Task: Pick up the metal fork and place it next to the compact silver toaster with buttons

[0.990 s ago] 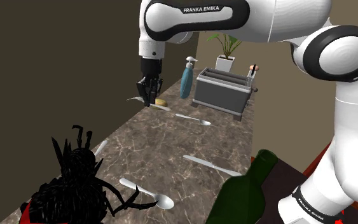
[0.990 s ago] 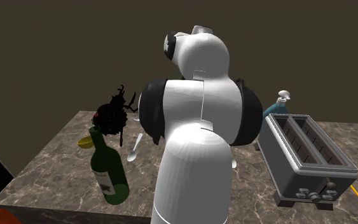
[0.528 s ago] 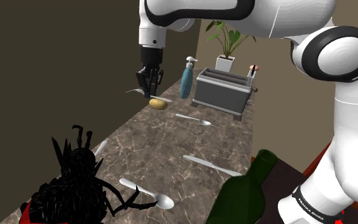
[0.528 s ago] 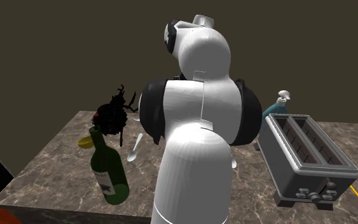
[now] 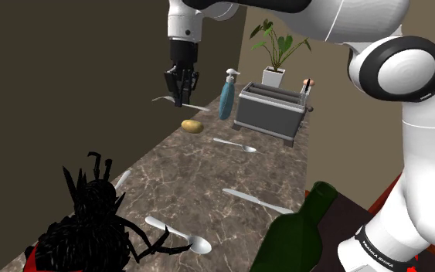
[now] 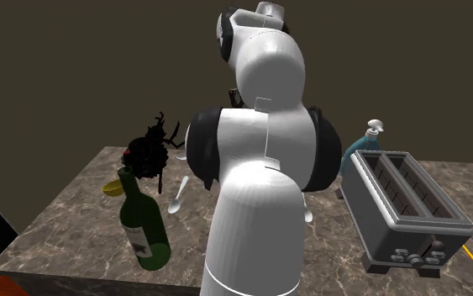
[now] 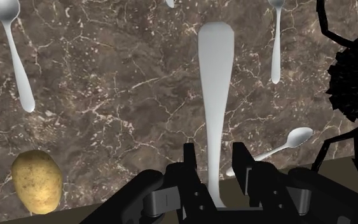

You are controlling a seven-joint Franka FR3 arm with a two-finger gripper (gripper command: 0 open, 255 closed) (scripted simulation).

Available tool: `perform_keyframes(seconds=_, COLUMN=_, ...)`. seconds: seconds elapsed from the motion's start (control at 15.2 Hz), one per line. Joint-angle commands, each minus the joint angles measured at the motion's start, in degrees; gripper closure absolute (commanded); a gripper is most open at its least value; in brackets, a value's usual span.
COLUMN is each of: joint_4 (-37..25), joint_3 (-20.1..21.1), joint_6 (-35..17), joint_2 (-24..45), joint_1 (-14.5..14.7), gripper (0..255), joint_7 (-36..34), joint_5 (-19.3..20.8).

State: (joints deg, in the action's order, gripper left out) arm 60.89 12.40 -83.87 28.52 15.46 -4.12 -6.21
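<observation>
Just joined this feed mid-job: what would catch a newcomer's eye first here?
The black pincer hangs above the marble counter, shut on a pale fork, with a potato lying just below. At the shoulder view's lower left sprawls a spiky black tangle, and a green bottle looms at its bottom edge. The silver toaster stands at the counter's far end.

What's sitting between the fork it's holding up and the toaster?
In the shoulder view, a blue pump bottle stands between the fork and the toaster, close beside the toaster.
</observation>
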Motion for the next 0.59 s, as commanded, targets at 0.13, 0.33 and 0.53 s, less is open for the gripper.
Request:
perform_keyframes(seconds=0.13, joint_4=-6.2, joint_3=0.1, joint_6=4.3, joint_2=1.8, joint_1=0.5, gripper=255, joint_7=-0.8, joint_5=0.3)
perform_keyframes(seconds=0.33, joint_4=-10.3, joint_3=0.1, joint_6=6.9, joint_2=3.3, joint_1=0.8, gripper=255, joint_7=-1.2, joint_5=0.5)
perform_keyframes(seconds=0.53, joint_4=4.2, joint_3=-0.3, joint_6=2.3, joint_2=-6.1, joint_1=-2.9, gripper=255, joint_7=2.3, joint_5=-1.1)
